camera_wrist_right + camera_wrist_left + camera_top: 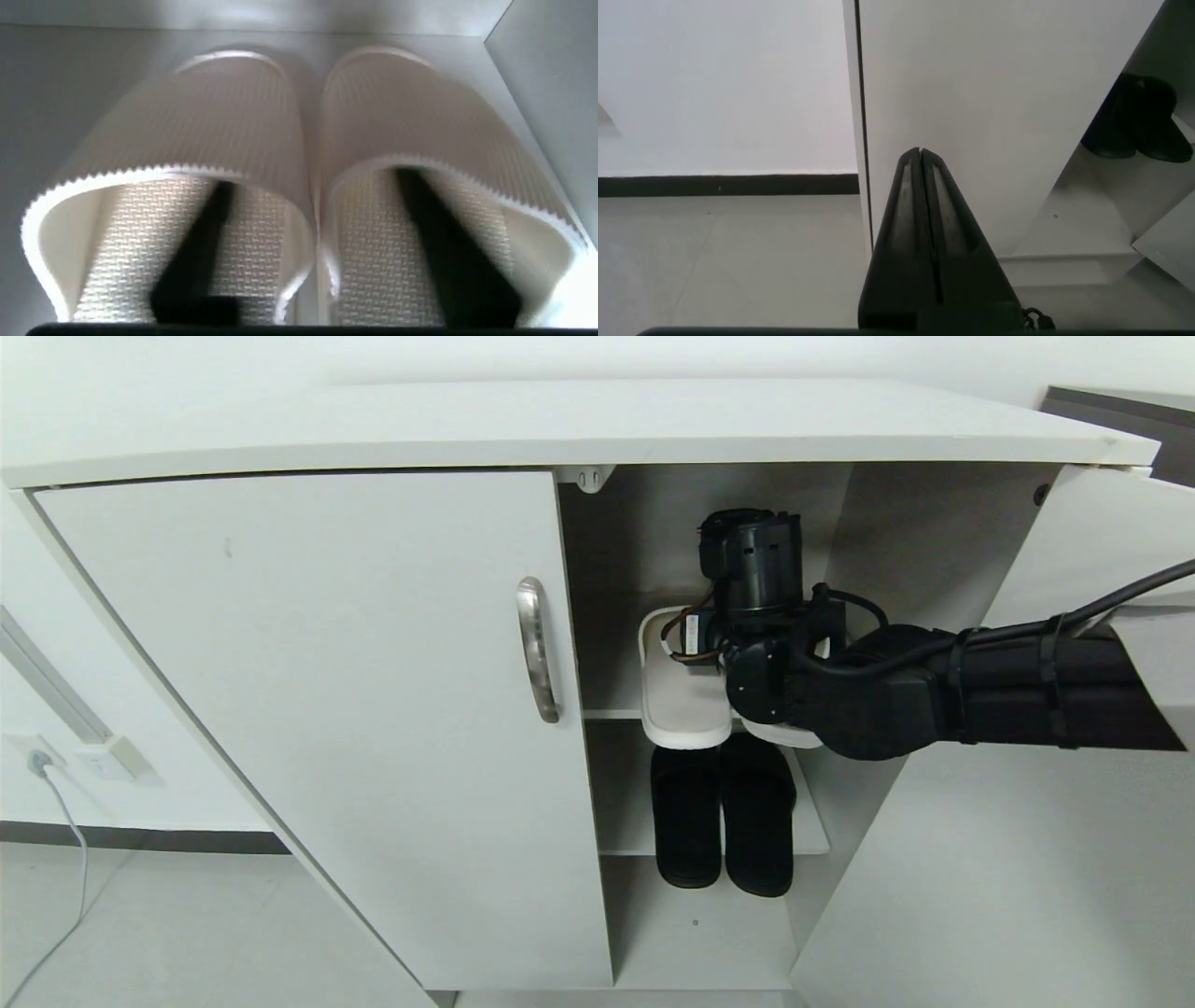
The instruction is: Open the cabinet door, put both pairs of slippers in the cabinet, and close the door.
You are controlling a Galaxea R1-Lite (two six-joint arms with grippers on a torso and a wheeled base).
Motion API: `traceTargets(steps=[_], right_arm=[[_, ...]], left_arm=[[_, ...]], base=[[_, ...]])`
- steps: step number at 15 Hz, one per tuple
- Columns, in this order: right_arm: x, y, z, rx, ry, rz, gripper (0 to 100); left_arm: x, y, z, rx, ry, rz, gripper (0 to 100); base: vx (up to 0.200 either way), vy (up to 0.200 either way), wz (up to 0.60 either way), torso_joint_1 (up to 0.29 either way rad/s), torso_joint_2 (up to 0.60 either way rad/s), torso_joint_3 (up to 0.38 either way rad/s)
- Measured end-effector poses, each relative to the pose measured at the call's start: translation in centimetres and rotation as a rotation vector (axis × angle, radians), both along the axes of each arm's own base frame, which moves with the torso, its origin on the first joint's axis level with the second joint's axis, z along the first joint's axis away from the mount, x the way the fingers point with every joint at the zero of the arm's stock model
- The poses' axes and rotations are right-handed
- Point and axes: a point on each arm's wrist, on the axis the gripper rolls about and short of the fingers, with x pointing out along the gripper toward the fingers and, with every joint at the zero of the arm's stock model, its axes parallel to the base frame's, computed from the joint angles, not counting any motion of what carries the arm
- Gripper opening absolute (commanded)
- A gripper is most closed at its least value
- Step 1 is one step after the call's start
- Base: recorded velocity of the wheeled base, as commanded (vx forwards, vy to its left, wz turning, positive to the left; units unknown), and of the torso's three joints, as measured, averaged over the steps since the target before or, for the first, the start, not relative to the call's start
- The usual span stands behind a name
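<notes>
Cabinet [560, 425]: one side is shut and the other is open, and both pairs are already inside.
Step in hand: looks like setting down the second pair, the white slippers [686, 709]. After that only closing up is left, I'd guess.
Doing it well: the heels hang past the shelf [611, 714] edge on the claw's side, so I'd nudge the pair deeper before letting go for good. Then pull straight back and level so nothing hooks a strap and drags a slipper out. Keep the wrist clear of the pair underneath on the way out.
Left claw [920, 154]: closed tight on nothing, fingers pressed flat together. The shut door [308, 691] is right ahead of it and the floor is below.
Handle [537, 649]: on the shut door, just beside the right claw's opening and on its left.
White slippers, up close: side by side, toes pointing away from the right claw [315, 177], with its fingers [192, 271] going one into each. The fingers are spread with slack to the middle walls, so I read the claw as open, not pinching.
Black slippers [724, 821]: directly below the right claw, one shelf down, neatly paired with their heels over the edge too.
Right arm [934, 695]: comes in from the right roughly level, elbow outside the cabinet, wrist bent in toward the back wall.
Open door [1102, 551]: swung out behind that arm, so it needs a push once the claw is out.
</notes>
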Motion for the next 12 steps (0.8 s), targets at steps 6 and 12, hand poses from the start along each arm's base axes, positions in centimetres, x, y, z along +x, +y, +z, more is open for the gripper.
traceTargets(steps=[6, 12], right_arm=[[-4.6, -0.2, -0.2, -0.037, 0.041, 0.066, 100], [-11.5, -2.1, 0.8, 0.010, -0.001, 0.188, 100]], left_arm=[[0.0, 0.0, 0.0, 0.001, 0.000, 0.000, 0], [0.0, 0.0, 0.0, 0.004, 0.000, -0.001, 0]], base=[[0.000, 0.000, 0.00, 0.000, 0.00, 0.000], [0.000, 0.000, 0.00, 0.000, 0.00, 0.000]])
